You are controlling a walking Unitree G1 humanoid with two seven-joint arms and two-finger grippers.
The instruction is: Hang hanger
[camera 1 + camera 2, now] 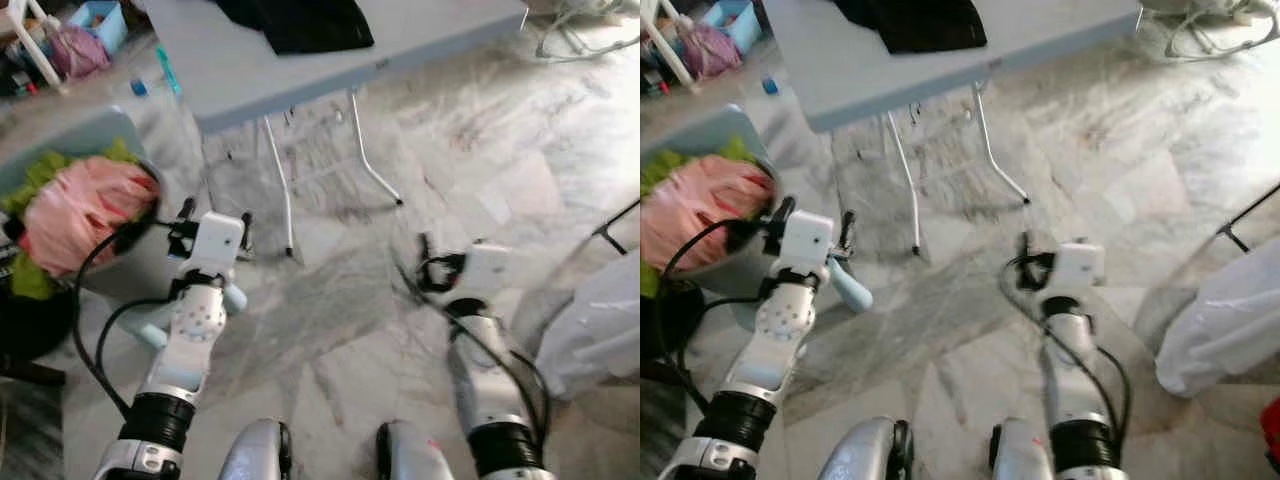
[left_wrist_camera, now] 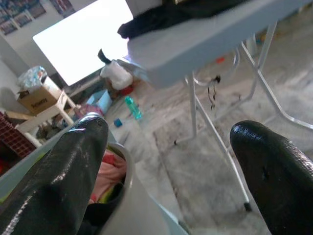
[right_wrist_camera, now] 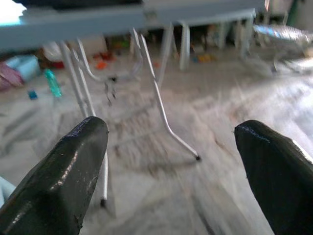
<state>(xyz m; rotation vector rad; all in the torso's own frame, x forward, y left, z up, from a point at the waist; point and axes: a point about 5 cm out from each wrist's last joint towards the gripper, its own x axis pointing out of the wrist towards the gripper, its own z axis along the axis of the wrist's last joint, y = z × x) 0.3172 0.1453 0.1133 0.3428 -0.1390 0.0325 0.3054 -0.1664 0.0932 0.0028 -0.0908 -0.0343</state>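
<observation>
Hanger isn't identifiable in any view. Left gripper has fingers spread, nothing between them, poised just beside laundry basket of pink clothes. Right gripper also spread and empty, over marble floor. Folding table with black garment stands ahead of both.

grey folding table with black garment, pink laundry in basket, marble floor

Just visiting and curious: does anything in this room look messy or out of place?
Somewhat. A black garment lies crumpled on the grey folding table, and a basket overflows with pink and green laundry. A green bottle lies on the floor.
</observation>
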